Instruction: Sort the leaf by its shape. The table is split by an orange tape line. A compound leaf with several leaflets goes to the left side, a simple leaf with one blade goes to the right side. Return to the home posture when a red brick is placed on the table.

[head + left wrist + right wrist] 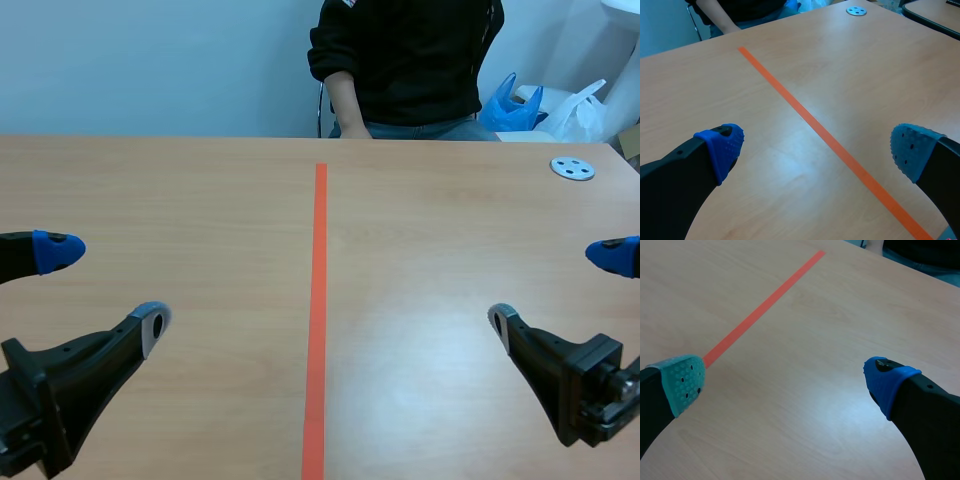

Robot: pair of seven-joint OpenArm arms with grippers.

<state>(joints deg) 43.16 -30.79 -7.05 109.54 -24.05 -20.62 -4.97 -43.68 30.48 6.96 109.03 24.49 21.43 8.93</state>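
Left gripper (107, 288) and right gripper (555, 288) sit spread on either side of the tape line (318, 300); with no leaf visible, a premature grab would likely close on nothing.

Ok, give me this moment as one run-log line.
left gripper open, left of orange tape line | right gripper open, right of it | no leaf or red brick in view | person seated across table | grey disc far right

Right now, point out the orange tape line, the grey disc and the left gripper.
orange tape line (318, 320), scene view, middle of its length.
grey disc (572, 168), scene view, its centre.
left gripper (107, 288), scene view, midway between its open fingertips.
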